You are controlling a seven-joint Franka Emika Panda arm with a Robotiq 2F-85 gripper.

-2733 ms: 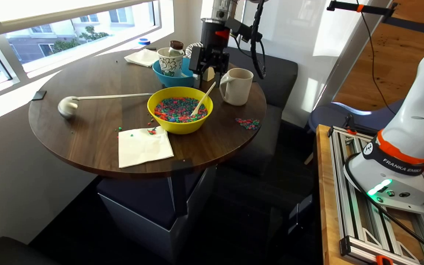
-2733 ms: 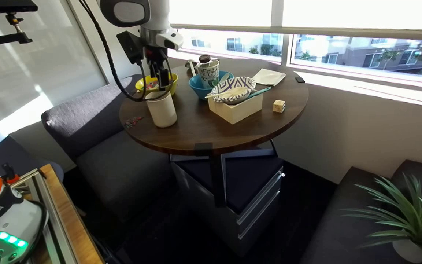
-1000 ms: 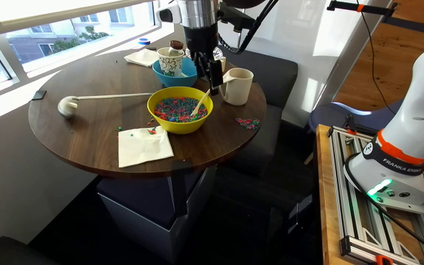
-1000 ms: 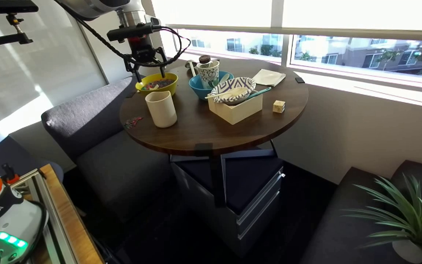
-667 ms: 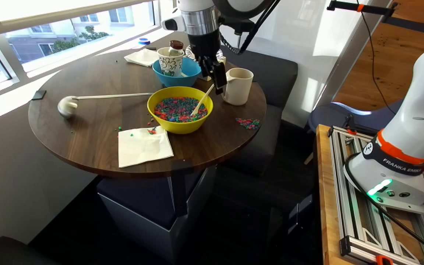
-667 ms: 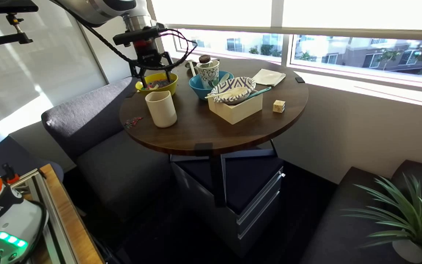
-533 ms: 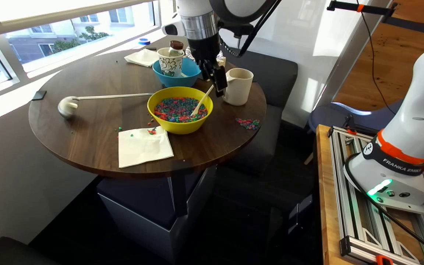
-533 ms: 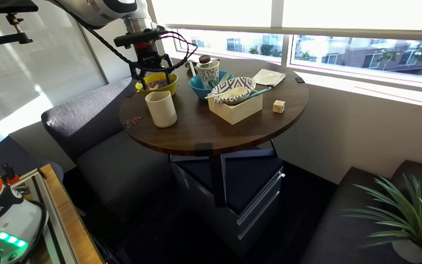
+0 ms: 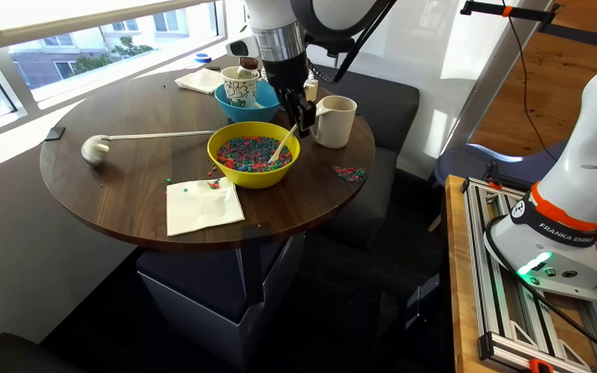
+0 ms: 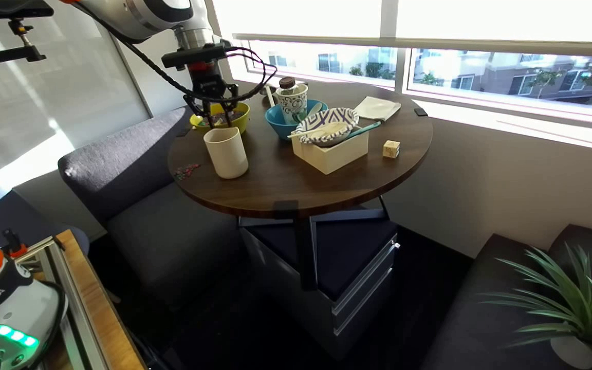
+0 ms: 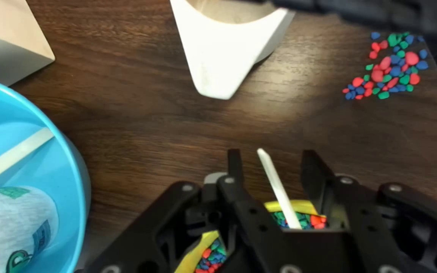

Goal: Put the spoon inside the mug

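Observation:
The slim pale spoon (image 9: 281, 146) leans in the yellow bowl (image 9: 254, 180), its lower end among coloured pellets and its handle rising over the rim. In the wrist view the handle of the spoon (image 11: 277, 187) stands between the two fingers of my gripper (image 11: 273, 153), with a gap visible on either side. The jaws are partly narrowed and nothing is gripped. Beside the bowl the cream mug (image 9: 337, 127) stands upright, seen also in an exterior view as the mug (image 10: 227, 156). Its inside is mostly hidden. In the wrist view the mug's handle (image 11: 218, 60) faces my gripper.
A teal bowl (image 10: 278, 127) holding a paper cup (image 10: 296, 109) sits near the gripper. A pale box (image 10: 329, 158) carries a patterned bowl (image 10: 310, 125). Spilled pellets (image 9: 349, 174) lie by the mug near the table edge. A ladle (image 9: 95, 151) and napkin (image 9: 202, 207) lie farther off.
My gripper has turned and come over to the yellow bowl's spoon handle. During the last half second its fingers have drawn closer together around the handle. Spoon, bowl and mug have not moved.

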